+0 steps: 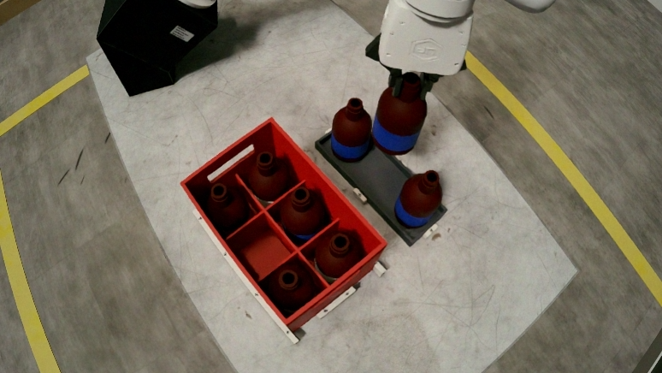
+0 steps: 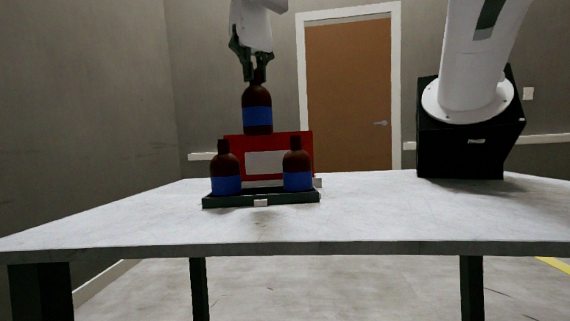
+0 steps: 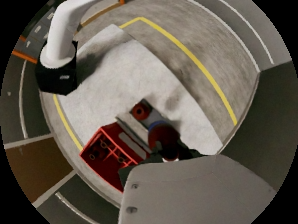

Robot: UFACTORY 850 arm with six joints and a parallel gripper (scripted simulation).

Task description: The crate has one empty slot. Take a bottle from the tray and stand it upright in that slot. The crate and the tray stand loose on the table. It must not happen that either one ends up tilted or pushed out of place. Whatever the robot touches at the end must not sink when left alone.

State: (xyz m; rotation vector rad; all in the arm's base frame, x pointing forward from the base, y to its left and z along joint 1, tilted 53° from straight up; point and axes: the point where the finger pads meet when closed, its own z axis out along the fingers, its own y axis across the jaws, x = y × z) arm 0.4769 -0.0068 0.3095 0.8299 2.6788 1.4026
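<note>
My gripper (image 1: 410, 85) is shut on the neck of a dark red bottle with a blue band (image 1: 398, 120) and holds it upright, well above the dark grey tray (image 1: 381, 178). In the side view the held bottle (image 2: 257, 108) hangs above the tops of the other bottles, under the gripper (image 2: 252, 71). Two more bottles stand on the tray, one at its far end (image 1: 351, 130) and one at its near end (image 1: 418, 199). The red crate (image 1: 280, 223) lies left of the tray, with several bottles in it. Its empty slot (image 1: 260, 245) is the middle one on the left side.
The arm's black base block (image 1: 155, 39) stands at the table's far left corner. The arm's white column (image 2: 474, 55) rises from the block (image 2: 468, 127). The crate (image 2: 269, 155) stands behind the tray (image 2: 261, 196) in the side view. The table edge lies close to the right of the tray.
</note>
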